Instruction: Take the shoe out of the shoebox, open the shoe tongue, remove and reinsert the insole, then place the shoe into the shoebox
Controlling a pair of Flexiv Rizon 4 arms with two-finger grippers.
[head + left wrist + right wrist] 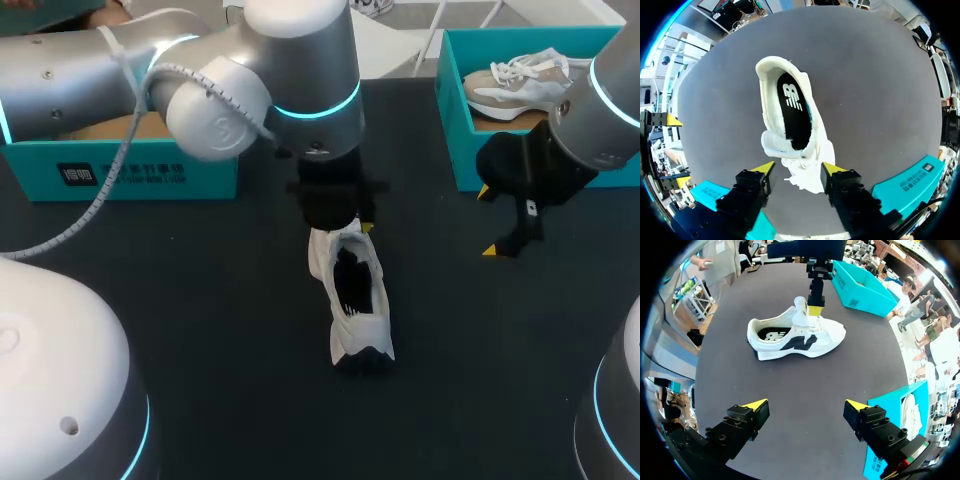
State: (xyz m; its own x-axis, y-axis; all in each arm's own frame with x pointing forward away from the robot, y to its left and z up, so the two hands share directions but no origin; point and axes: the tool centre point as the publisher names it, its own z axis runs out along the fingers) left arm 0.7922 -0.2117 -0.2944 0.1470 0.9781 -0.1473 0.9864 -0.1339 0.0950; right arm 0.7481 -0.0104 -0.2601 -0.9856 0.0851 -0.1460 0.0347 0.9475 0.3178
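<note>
White shoe (352, 300) stands on its sole at the middle of the black desk (200, 330), toe toward the far edge and heel toward the near edge. Its tongue (800, 305) is raised off the laces. The black insole (791, 110) lies inside the shoe and shows through the opening.

Left claw (799, 167) hangs over the laced front of the shoe with its fingers apart, one on each side. One yellow tip is just beside the shoe's side, while a strip of desk shows between the other tip and the shoe, so nothing is clamped. From the right wrist, one yellow tip sits against the lace area just beside the tongue.

Right claw (805, 405) hovers over bare desk toward the right edge, well apart from the shoe, its fingers spread and holding nothing.

Teal left box (120, 175) sits at the far left corner, partly under the left arm. Teal right box (450, 90) sits at the far right corner and holds a second shoe (520, 85), pale with white laces.
</note>
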